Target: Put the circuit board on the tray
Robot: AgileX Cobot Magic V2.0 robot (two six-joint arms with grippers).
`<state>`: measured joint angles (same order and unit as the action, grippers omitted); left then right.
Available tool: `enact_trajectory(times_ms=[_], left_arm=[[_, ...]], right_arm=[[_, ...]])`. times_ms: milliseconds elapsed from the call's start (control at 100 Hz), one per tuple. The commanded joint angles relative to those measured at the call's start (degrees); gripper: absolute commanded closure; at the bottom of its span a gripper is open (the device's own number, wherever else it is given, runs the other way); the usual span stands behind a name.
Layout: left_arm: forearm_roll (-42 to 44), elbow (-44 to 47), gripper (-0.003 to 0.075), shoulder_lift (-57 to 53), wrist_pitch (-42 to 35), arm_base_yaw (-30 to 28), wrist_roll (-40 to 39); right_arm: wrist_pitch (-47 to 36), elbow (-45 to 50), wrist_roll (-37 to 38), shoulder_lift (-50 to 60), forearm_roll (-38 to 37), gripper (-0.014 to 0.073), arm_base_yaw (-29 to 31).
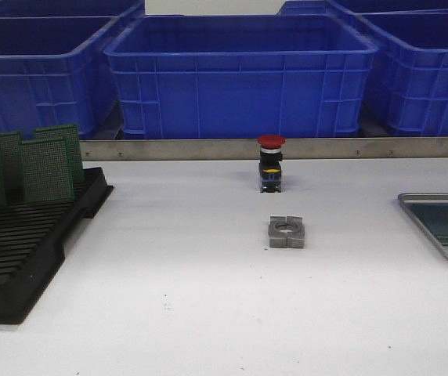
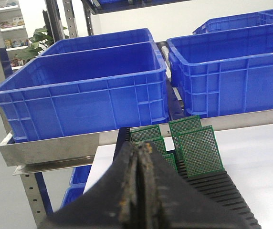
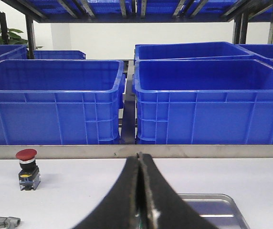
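The left pincer [image 2: 139, 152] is clenched, its two dark fingers pressed flat together with nothing between them, and it hangs above the near end of the black slotted rack [image 1: 20, 251], pointing at the green circuit boards [image 1: 48, 168] that stand upright in its far slots. The right pincer [image 3: 140, 164] is clenched the same way on nothing, hovering by the metal tray [image 1: 443, 227] at the right edge of the table. That tray already seems to carry something green and flat, perhaps a board, though it is cut off by the frame and I cannot be sure; so this could be a pause with a board still to fetch, or the rest after one has been laid down. If a board is still to go, I'd say the fingers need to part wide, drop over the top edge of one board only, and lift it straight up so it clears its slot without dragging its neighbour. The red push button [image 1: 271, 163] and the grey clamp ring [image 1: 287, 232] sit mid-table, on the way across.
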<state>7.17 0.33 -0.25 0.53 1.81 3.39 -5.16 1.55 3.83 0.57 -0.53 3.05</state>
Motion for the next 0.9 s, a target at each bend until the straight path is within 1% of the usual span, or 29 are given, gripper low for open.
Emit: enact_trajectory(times_ms=[0,80,890], left_arm=[[-0.55,2.24,0.0739,-1.84,-4.76,-0.07,-0.61],[-0.55,2.24,0.0739,-1.84,-4.76,-0.07,-0.61],[-0.55,2.24,0.0739,-1.84,-4.76,-0.07,-0.61]], right_arm=[[-4.65,0.39,-1.68,0.98,0.15,0.0663,-0.09],[-4.48,0.39,-2.87,0.98,0.15,0.0663,-0.09],[-4.48,0.39,-2.79,0.98,0.15,0.0663,-0.09]])
